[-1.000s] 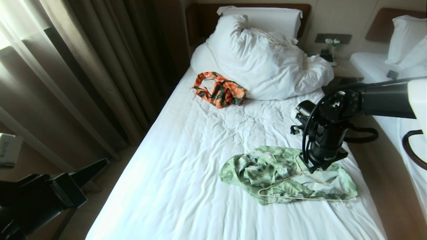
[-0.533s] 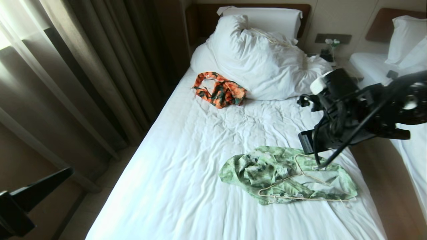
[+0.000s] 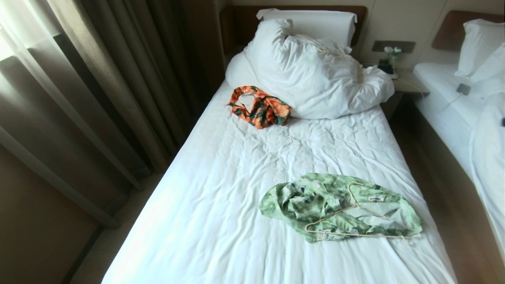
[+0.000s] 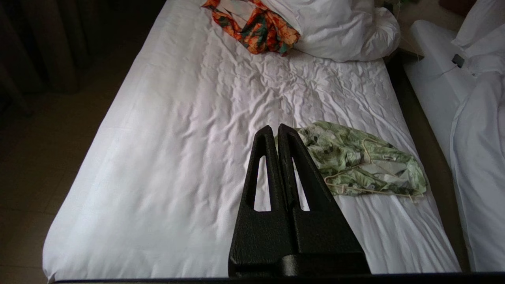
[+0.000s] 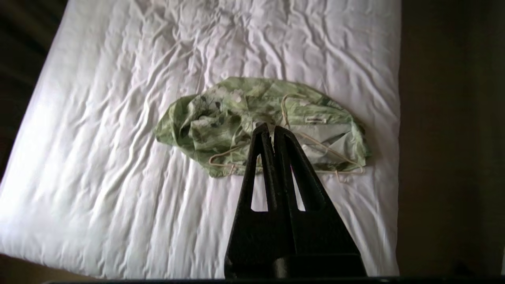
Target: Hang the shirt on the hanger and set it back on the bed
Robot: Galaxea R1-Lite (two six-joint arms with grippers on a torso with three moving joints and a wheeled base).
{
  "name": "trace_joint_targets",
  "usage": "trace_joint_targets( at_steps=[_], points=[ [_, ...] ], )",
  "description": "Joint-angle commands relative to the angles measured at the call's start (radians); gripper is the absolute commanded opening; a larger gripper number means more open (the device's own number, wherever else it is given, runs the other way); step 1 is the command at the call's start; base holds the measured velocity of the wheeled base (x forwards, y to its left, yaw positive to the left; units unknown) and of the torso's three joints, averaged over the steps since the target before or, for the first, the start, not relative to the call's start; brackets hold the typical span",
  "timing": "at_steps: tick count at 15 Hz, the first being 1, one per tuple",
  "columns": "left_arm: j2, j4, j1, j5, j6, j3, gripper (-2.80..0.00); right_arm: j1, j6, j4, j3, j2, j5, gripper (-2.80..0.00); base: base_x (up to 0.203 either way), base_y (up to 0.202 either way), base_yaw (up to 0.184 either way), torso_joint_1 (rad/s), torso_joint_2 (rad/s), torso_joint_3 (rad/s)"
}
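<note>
Both claws, L [image 4: 278,127] & R [image 5: 271,127], clenched tight, empty, above bed [image 3: 221,189], clear of shirt [image 3: 311,197] w/ hanger [image 3: 357,221].

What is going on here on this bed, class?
Nothing is being handled right now. The green shirt lies crumpled near the bed's right edge, with the hanger resting on it rather than threaded through the sleeves. Both arms are pulled back out of the head view: the left gripper and right gripper hang above the bed, fingers shut and empty. An orange garment sits by the duvet.
</note>
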Motion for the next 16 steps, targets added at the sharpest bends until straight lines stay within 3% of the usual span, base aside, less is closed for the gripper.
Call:
trace_joint_targets(
  at_steps=[1,4,6,8,9,11,13,16],
  points=[
    [-0.088,0.031,0.021,-0.011,-0.001,0.016,-2.80,-0.077,0.008,0.032,0.010,-0.264,-0.012,-2.80,0.000,0.000,0.000,0.000,0.00,0.000],
    [-0.187,0.032,0.011,-0.015,0.018,0.104,-2.80,-0.261,0.024,0.135,0.010,-0.390,-0.012,-2.80,0.000,0.000,0.000,0.000,0.00,0.000],
    [-0.260,0.029,0.009,-0.017,0.077,0.187,-2.80,-0.360,0.029,0.178,0.026,-0.496,0.088,-2.80,0.000,0.000,0.000,0.000,0.00,0.000],
    [-0.271,0.027,0.008,-0.008,0.100,0.218,-2.80,-0.394,0.030,0.200,0.103,-0.600,0.235,-2.80,0.000,0.000,0.000,0.000,0.00,0.000],
    [-0.271,0.027,0.008,-0.003,0.102,0.227,-2.80,-0.398,0.031,0.206,0.153,-0.634,0.270,-2.80,0.000,0.000,0.000,0.000,0.00,0.000],
    [-0.271,0.021,0.008,0.000,0.106,0.248,-2.80,-0.396,0.027,0.206,0.262,-0.734,0.311,-2.80,0.000,0.000,0.000,0.000,0.00,0.000],
    [-0.271,-0.063,0.008,0.000,0.119,0.274,-2.80,-0.393,0.019,0.201,0.366,-0.834,0.356,-2.80,0.000,0.000,0.000,0.000,0.00,0.000],
    [-0.271,-0.148,0.008,0.016,0.229,0.363,-2.80,-0.390,-0.018,0.089,0.557,-0.958,0.374,-2.80,0.000,0.000,0.000,0.000,0.00,0.000]
  ],
)
